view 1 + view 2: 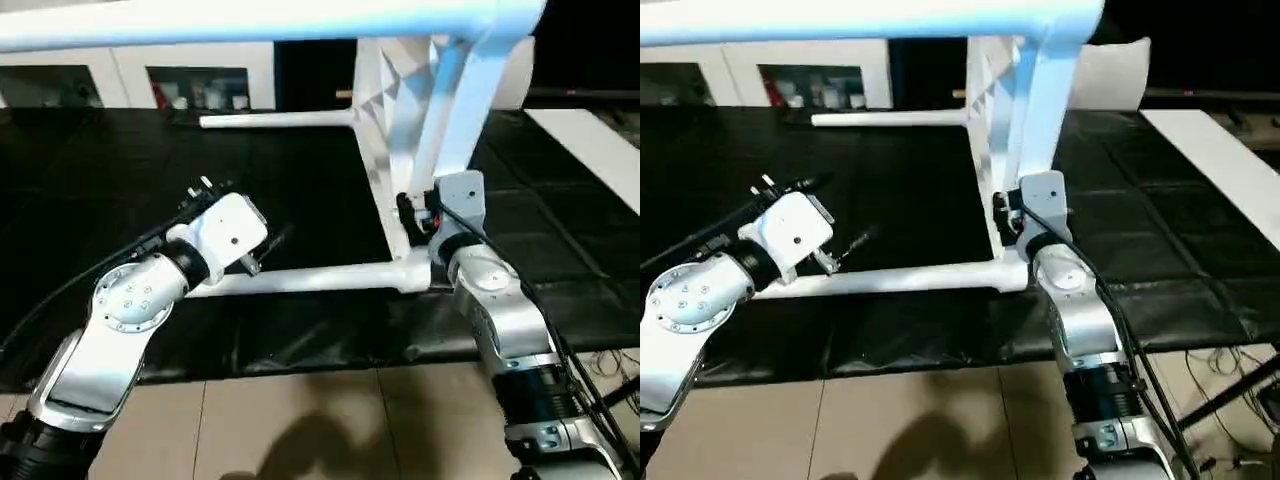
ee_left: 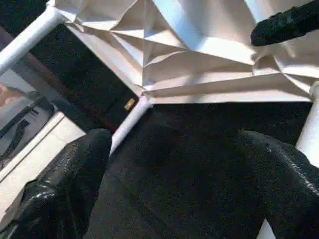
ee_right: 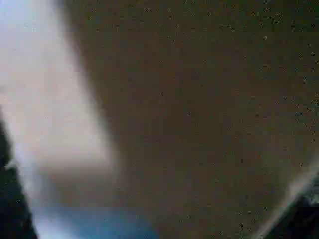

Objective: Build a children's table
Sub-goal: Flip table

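Running close overhead, one white leg is crossing the head view. Behind it, the children's table is lying on its side on the black mat, ribbed underside facing the left arm, its legs sticking out sideways and seemingly socketed. Assembly is apparently nearing the righting step. Left gripper is hovering with fingers spread wide, empty, near the lowest leg. Right gripper is sitting against the tabletop edge; its grip cannot be judged. Next: secure hold, then tip upright
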